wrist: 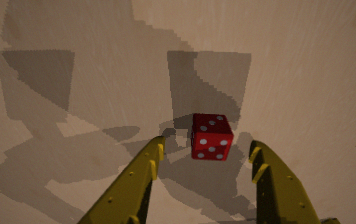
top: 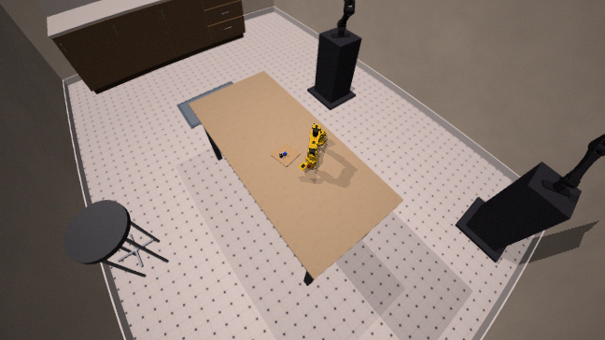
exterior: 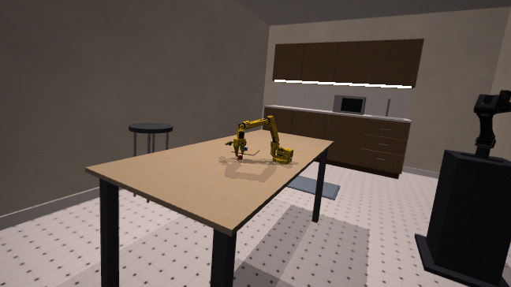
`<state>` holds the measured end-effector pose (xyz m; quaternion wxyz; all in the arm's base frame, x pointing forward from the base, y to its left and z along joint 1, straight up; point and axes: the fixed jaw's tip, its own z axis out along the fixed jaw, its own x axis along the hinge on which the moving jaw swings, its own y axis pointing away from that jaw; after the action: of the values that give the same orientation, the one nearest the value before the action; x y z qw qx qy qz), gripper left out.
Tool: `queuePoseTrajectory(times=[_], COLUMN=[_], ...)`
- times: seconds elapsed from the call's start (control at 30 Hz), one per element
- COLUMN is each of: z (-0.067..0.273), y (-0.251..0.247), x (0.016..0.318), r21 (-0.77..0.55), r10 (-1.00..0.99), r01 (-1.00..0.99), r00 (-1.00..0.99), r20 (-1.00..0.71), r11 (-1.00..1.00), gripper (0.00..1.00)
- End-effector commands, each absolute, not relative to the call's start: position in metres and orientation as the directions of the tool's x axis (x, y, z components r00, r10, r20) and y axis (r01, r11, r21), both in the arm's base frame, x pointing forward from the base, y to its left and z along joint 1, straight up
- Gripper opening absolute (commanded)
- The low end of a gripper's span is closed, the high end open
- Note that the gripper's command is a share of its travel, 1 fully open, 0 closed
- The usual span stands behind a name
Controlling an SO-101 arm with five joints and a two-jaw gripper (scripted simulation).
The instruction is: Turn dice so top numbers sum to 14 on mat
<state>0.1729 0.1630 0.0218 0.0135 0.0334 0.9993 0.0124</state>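
Observation:
A red die (wrist: pixel 212 145) (exterior: pixel 240 158) sits on the table, off the mat. In the wrist view, its face with five pips is turned most toward the camera, and a face with three pips shows beyond it. My gripper (wrist: pixel 207 140) (top: pixel 305 166) (exterior: pixel 239 155) is partly open, with one finger on each side of the red die and gaps on both sides. The thin mat (top: pixel 288 161) (exterior: pixel 252 152) lies beside the arm. A blue die (top: pixel 285 153) (exterior: pixel 246 148) and a dark die (top: pixel 281 155) are close together on it; their pips are too small to read.
The yellow arm (top: pixel 315 138) (exterior: pixel 258 123) stands on the wooden table (top: pixel 261 115) (exterior: pixel 169 176), its base toward one long edge. The mat is on the kitchen counter side of the gripper. Shadows of the arm fall around the red die.

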Motion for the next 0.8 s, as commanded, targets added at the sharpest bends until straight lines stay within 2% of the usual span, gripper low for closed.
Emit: queuePoseTrajectory(times=[0.0,0.77], z=[0.0228,0.0215], y=[0.167,0.1649], x=[0.1734,0.1733], r21=[0.045,0.045], r10=[0.065,0.065], r01=[0.063,0.063], r00=[-0.997,-0.997], r20=[-0.043,-0.043], r11=[0.997,0.997], gripper=[0.28,0.25])
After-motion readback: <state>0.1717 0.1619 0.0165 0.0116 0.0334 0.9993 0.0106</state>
